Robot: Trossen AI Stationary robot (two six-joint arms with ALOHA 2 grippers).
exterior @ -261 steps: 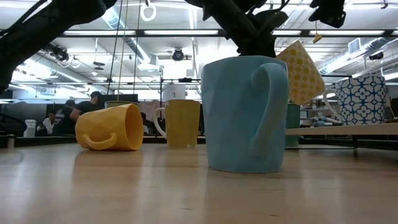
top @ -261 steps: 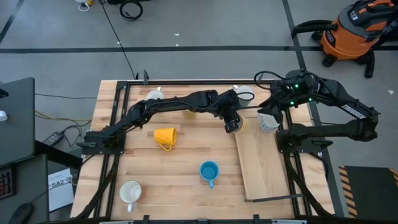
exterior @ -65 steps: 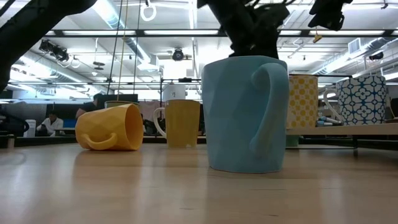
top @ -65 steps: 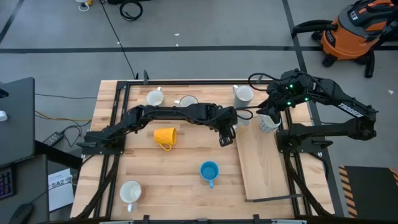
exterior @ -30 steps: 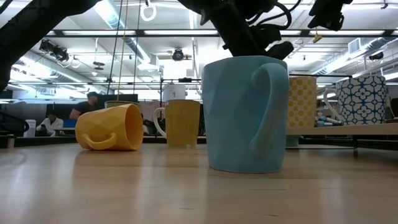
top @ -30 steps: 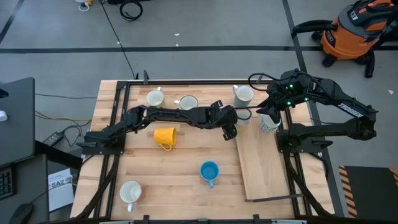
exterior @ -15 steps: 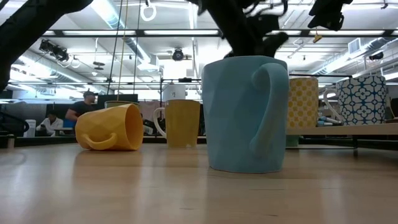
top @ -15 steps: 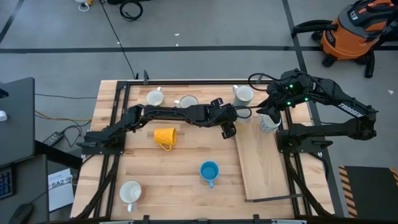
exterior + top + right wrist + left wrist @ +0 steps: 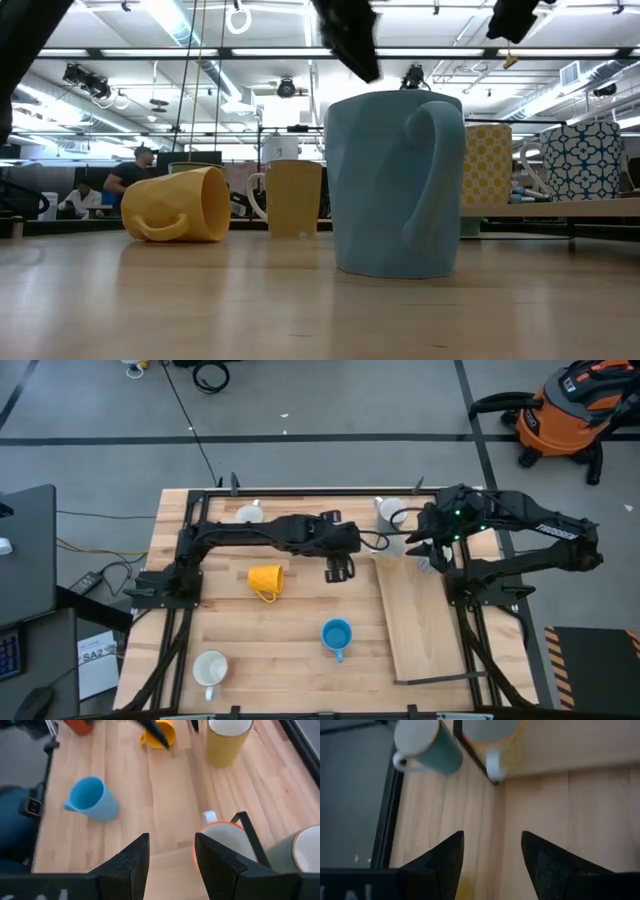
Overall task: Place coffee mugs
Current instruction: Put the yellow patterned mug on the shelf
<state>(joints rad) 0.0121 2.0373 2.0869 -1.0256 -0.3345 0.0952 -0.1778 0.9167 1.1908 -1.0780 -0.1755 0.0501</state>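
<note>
The left gripper (image 9: 339,568) hangs over bare wood near mid-table, fingers spread and empty, with the left wrist view showing only planks in the gap between them. The right gripper (image 9: 413,546) sits at the far right over the head of the pale wooden board (image 9: 420,625), fingers parted with nothing between them. Mugs on the table: the yellow-orange ceramic mug (image 9: 265,580) lies tipped on its side just left of the left gripper; the bright blue handled mug (image 9: 336,634) stands upright nearer the front, well apart from both grippers; a white mug (image 9: 210,669) stands at the front left corner. Along the far edge a cream mug (image 9: 248,514) shows behind the left arm, which covers much of that row, and a white mug (image 9: 390,511) stands just beside the right gripper. From the low view, the blue mug fills the centre and blocks part of the yellow-checked mug (image 9: 487,163), beside a blue-and-white patterned mug (image 9: 582,158), both on the board. An orange shop vacuum (image 9: 562,408) stands on the floor beyond the table.
</note>
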